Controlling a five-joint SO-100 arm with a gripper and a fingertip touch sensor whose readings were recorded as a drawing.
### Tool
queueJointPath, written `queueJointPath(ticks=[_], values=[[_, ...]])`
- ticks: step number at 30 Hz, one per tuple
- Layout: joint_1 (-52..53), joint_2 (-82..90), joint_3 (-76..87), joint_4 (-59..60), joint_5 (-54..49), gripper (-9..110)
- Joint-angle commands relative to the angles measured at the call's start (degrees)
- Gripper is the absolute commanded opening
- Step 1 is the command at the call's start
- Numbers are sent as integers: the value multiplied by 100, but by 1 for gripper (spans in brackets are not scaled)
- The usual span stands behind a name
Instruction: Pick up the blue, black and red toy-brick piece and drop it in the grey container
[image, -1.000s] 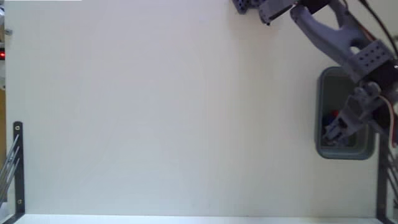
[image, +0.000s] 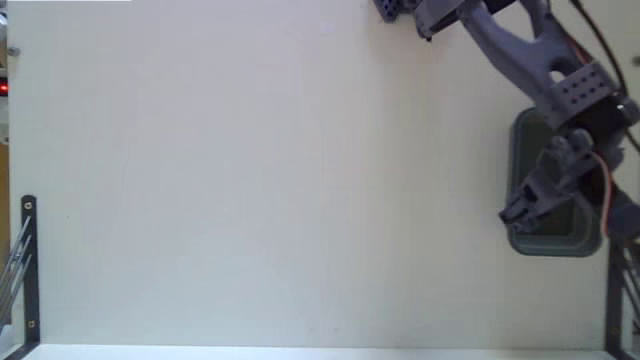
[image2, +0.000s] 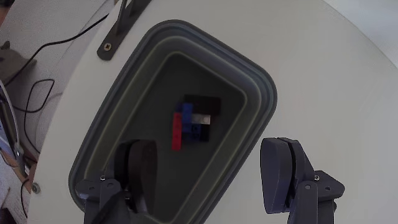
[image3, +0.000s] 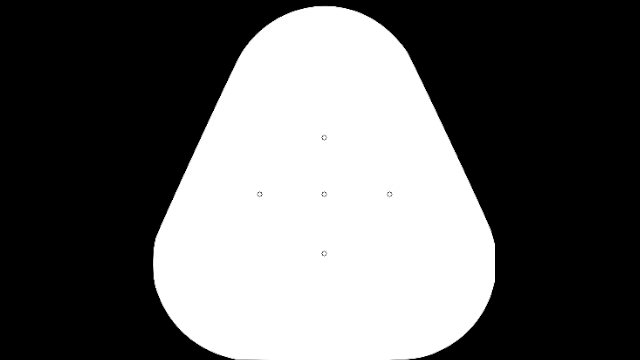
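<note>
White table (image: 250, 180): brick piece (image2: 194, 120) inside grey container (image2: 264, 93), end effector (image2: 211, 171) agape.

White table (image: 280, 180), matte, mostly bare across the fixed view. Grey container (image: 548, 240) sits flat on it near the right edge in the fixed view; in the wrist view the container (image2: 255, 81) rests on the same white top, close to a rounded table edge. Black metal bracket (image: 29, 265) fixed at the table's lower left edge, another bracket (image: 613, 300) lower right.

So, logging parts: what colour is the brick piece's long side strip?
Red, clearest in the wrist view: toy-brick piece.
</note>
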Motion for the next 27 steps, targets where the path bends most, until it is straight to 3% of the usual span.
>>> queueJointPath(ticks=[1,27], values=[[156,692,163,88,18,110],[1690,2702,2158,99,18,110]])
